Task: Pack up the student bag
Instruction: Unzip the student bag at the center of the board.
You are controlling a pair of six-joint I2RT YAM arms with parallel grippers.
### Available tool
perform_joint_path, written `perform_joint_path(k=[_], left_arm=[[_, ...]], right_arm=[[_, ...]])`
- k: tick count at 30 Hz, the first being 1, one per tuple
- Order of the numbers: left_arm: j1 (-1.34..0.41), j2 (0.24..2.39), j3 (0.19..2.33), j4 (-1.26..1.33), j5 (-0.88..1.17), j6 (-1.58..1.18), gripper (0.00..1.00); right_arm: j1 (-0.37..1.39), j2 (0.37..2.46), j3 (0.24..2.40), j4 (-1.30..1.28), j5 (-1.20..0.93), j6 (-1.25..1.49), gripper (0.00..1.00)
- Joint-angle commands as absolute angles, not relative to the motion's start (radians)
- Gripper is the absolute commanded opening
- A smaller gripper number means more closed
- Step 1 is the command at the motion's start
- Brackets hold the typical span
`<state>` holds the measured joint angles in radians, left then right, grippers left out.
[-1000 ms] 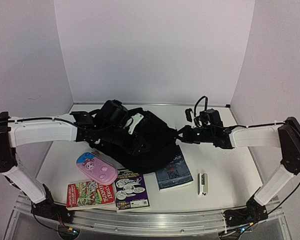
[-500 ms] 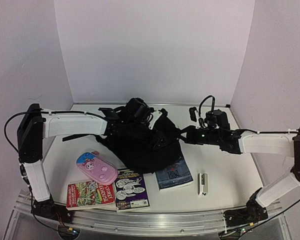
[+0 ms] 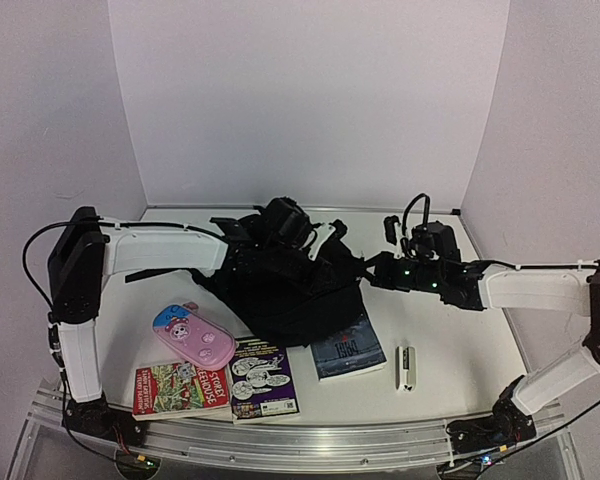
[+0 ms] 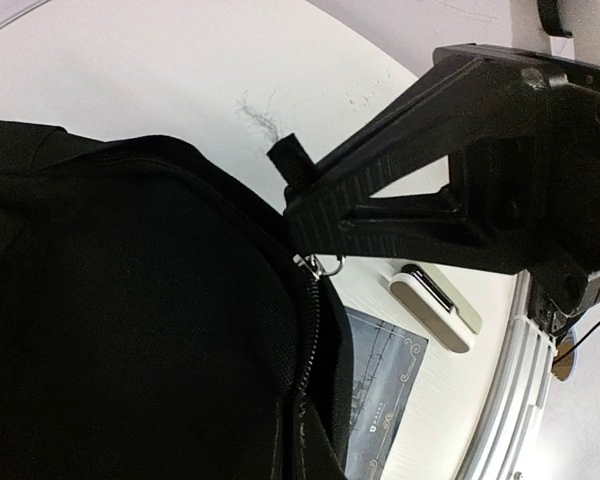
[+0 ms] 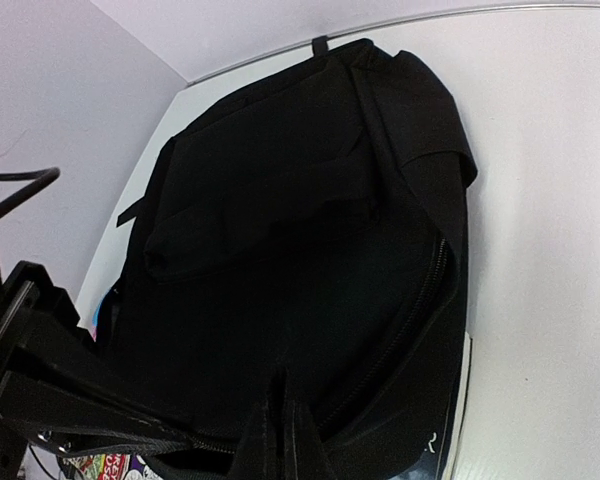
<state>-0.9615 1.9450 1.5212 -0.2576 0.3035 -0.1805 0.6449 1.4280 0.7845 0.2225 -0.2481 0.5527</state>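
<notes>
The student bag (image 3: 280,300), a big black backpack, lies in the middle of the table. My left gripper (image 3: 323,263) reaches across it from the left. In the left wrist view the left gripper (image 4: 305,440) is shut on the bag (image 4: 130,300) fabric beside the zipper, below the metal zipper pull (image 4: 326,265). My right gripper (image 3: 366,271) meets the bag's right edge. In the right wrist view it (image 5: 288,430) is shut on a fold of the bag (image 5: 300,220). The zipper looks closed where it shows.
A dark book (image 3: 345,345) lies partly under the bag's near right corner. A small white stapler-like item (image 3: 406,367) sits to its right. A pink pencil case (image 3: 193,336), a red book (image 3: 180,388) and a purple comic (image 3: 263,380) lie near the front left. Walls enclose three sides.
</notes>
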Motion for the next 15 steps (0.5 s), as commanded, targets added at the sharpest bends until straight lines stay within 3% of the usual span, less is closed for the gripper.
perform_joint_path(k=[1,5,15], left_arm=[[-0.963,1.871,1.454,-0.194,0.334,-0.162,0.00],[-0.963,1.776,1.345,-0.177,0.304,-0.178,0.00],[-0.968,1.667,1.209,-0.176,0.342,-0.251,0.00]], right_arm=[[0.648,1.386,0.800,0.223,-0.075,0.608,0.00],[0.626,1.419,0.851,0.119,0.089,0.651,0.00],[0.576,1.568,0.970,0.109,0.108,0.622,0.00]])
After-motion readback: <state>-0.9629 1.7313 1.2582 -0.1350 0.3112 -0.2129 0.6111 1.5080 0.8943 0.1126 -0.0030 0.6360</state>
